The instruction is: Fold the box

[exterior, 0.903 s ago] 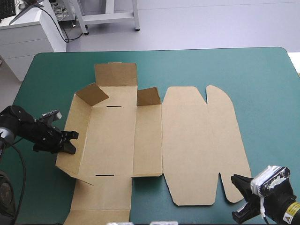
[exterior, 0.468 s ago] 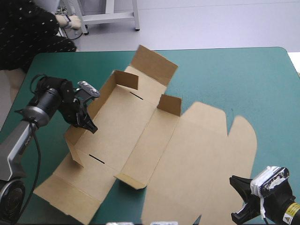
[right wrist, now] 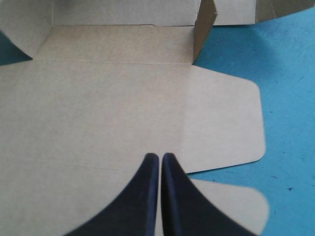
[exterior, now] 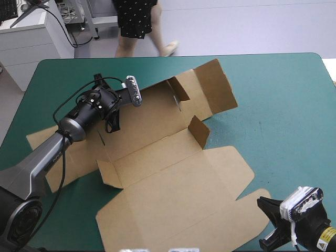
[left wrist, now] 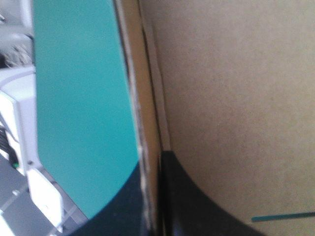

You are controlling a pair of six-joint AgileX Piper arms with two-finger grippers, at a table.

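Brown board takes up most of what we see. The box (exterior: 173,173) lies slantwise on the teal-green cover (exterior: 283,105), across the middle of the table, only partly formed.

Some of it escapes us. The end flap at the box's near-left end passes under the left arm (exterior: 47,157). The lid's nearest edge reaches the very bottom of the high view, where we cannot trace it. The left wrist view gives us only one raised wall edge-on, a stretch of floor beside it, and a thin slot (left wrist: 283,216) in that floor.

The tray part has that long wall up, and two short flaps (exterior: 198,131) stand at the box's far end. Inside the tray we see one black finger against the wall's inner face. The lid (exterior: 173,210) lies flat beside the tray.

The left arm stretches over the box's near-left end, wrist bent down. The left gripper (left wrist: 155,216) is clamped on the raised wall, one finger on each face; its fingertips are hidden from us. The right gripper (right wrist: 160,157) hovers at the lid's outer corner, fingers pressed together to a point with nothing between them, above a rounded tab (right wrist: 231,123).
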